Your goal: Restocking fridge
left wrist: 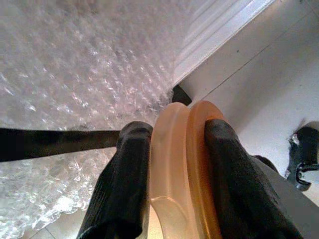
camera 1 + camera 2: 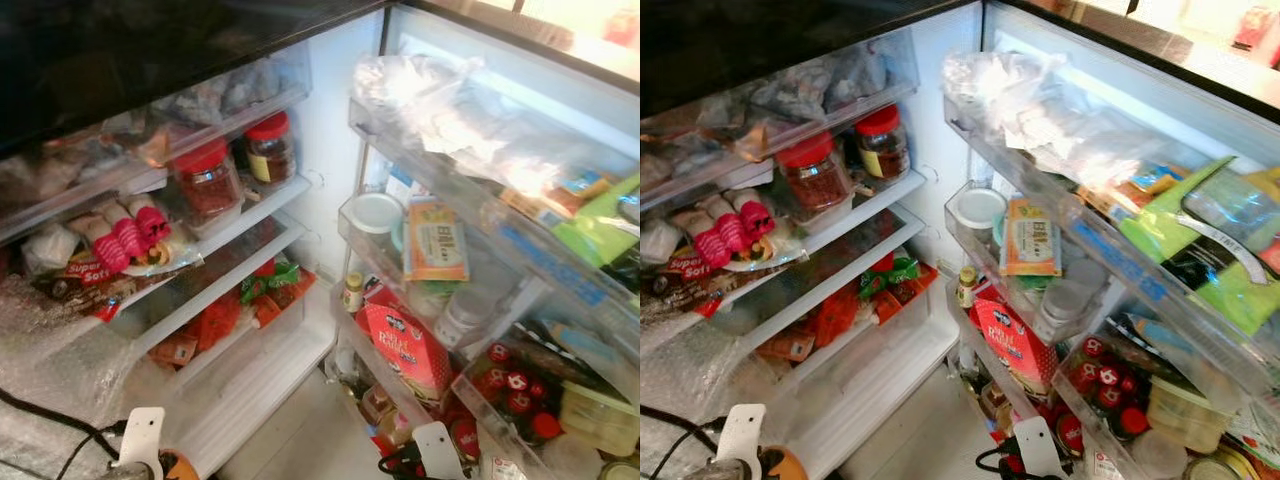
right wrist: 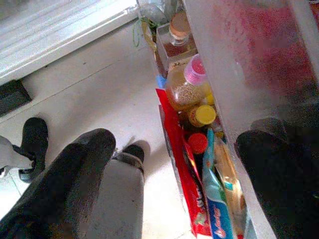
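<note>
My left gripper [image 1: 172, 137] is shut on a tan-orange rounded plastic object [image 1: 179, 174], clamped between both black fingers [image 1: 124, 184]. In the head views that orange object [image 2: 783, 464] sits low at the bottom left, in front of the bubble wrap [image 2: 60, 370] on the fridge's lower left. My right gripper [image 3: 179, 142] is open, its fingers [image 3: 75, 169] spread wide beside the bottom door bin [image 3: 239, 64], which holds small bottles [image 3: 187, 87] and packets. The open fridge's shelves [image 2: 255, 215] carry two red-lidded jars [image 2: 208, 178] and wrapped food.
The door bins [image 2: 520, 260] on the right are packed: a red carton [image 2: 405, 345], red-capped bottles [image 2: 510, 390], bagged items on top. A white fridge ledge shows at the bottom centre. A black cable [image 2: 50, 420] crosses the bubble wrap. Pale floor [image 3: 99, 89] lies below.
</note>
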`<state>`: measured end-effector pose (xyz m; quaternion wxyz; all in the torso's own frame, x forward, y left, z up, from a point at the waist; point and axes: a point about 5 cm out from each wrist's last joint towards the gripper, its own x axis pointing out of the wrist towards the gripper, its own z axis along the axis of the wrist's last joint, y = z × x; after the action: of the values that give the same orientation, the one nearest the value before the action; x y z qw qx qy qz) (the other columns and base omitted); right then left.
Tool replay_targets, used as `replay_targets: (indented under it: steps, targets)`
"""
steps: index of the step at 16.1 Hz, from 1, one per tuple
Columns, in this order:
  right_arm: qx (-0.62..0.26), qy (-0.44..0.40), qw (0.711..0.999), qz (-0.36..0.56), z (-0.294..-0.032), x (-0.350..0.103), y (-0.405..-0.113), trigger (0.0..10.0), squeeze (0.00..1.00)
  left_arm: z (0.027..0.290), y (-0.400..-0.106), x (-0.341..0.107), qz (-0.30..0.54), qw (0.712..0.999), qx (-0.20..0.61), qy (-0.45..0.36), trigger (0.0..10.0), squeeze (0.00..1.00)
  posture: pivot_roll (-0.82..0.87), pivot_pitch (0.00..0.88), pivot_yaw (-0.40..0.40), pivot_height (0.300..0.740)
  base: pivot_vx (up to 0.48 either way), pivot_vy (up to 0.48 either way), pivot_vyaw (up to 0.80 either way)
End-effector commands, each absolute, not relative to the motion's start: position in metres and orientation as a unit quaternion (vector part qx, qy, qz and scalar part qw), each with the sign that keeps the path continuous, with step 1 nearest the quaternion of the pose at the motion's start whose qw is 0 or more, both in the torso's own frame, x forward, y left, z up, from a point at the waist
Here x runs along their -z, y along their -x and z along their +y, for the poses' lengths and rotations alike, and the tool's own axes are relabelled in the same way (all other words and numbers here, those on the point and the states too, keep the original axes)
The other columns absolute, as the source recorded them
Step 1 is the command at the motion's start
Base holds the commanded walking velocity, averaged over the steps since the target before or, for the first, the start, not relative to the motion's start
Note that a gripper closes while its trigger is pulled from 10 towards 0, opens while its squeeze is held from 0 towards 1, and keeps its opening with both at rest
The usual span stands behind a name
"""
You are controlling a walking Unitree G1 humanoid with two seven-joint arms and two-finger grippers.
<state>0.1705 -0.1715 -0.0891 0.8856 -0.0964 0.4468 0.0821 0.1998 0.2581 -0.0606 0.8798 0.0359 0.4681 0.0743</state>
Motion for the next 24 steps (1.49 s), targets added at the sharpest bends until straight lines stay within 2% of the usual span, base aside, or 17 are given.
replay_targets:
  steps: [1,13,19,24]
  targets:
    - [-0.069,0.099,0.885,0.450,-0.179,0.089,-0.170,10.0,0.00,0.258,-0.196,0.063,0.474,0.877,-0.071,-0.040,10.0,0.00,-0.12,0.051,0.012,0.740,0.000,-0.277,0.00]
    - [-0.070,0.098,0.883,0.453,-0.180,0.089,-0.171,10.0,0.00,0.254,-0.199,0.062,0.471,0.879,-0.072,-0.036,10.0,0.00,-0.13,0.044,0.008,0.740,0.000,-0.273,0.00]
    - [-0.064,0.098,0.884,0.453,-0.182,0.087,-0.175,10.0,0.00,0.251,-0.207,0.058,0.446,0.892,-0.072,-0.027,10.0,0.00,-0.13,0.000,0.013,0.740,0.000,-0.261,0.00]
    - [-0.068,0.100,0.880,0.458,-0.183,0.089,-0.169,10.0,0.00,0.249,-0.208,0.056,0.390,0.916,-0.090,0.012,10.0,0.00,-0.15,0.000,0.008,0.740,0.000,0.000,0.00]
